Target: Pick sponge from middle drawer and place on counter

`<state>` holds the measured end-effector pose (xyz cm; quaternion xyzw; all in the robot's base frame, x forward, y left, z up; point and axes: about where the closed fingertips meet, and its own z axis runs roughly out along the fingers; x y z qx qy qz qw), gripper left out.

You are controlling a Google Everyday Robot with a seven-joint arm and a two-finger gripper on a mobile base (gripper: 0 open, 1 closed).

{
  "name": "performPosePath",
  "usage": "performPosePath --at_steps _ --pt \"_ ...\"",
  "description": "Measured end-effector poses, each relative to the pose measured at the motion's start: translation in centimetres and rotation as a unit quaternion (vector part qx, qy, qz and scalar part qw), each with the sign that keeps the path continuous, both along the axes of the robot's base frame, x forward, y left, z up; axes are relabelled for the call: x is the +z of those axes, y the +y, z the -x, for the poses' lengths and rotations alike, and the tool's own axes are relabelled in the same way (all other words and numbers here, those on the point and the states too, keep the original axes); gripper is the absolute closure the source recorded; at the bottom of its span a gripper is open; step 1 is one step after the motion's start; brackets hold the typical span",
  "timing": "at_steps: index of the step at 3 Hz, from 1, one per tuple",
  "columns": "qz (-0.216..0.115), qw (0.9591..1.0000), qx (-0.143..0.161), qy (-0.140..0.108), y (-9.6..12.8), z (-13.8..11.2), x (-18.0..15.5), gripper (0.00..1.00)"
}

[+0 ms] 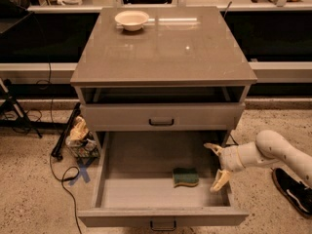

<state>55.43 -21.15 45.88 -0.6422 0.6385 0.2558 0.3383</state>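
Observation:
The sponge (185, 177), dark green on a yellow layer, lies flat on the pale floor of the open middle drawer (117, 191), right of centre. My gripper (216, 165) is open at the drawer's right side, above the floor and just right of the sponge, not touching it. Its pale fingers (220, 180) spread front to back, and the arm comes in from the right. The counter (165, 48) is the glossy grey-brown slab on top of the cabinet.
A cream bowl (131, 19) stands at the counter's far left. A shut drawer front with a black handle (161, 122) sits above the open drawer. A bag of clutter (80, 138) and cables lie on the floor at the left. A black shoe (292, 189) is at the right.

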Motion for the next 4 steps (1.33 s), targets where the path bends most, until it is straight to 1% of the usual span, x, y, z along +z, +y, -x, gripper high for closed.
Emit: performPosePath --at_steps 1,2,3,4 --pt "0.007 0.9999 -0.004 0.012 1.1 0.2 -2.2 0.00" --pt "0.020 0.9995 -0.003 0.023 2.7 0.4 -5.5 0.00" --pt "0.026 0.9993 0.010 0.023 4.5 0.5 -7.5 0.00" --pt "0.030 0.9991 0.020 0.024 5.9 0.3 -8.9 0.00"
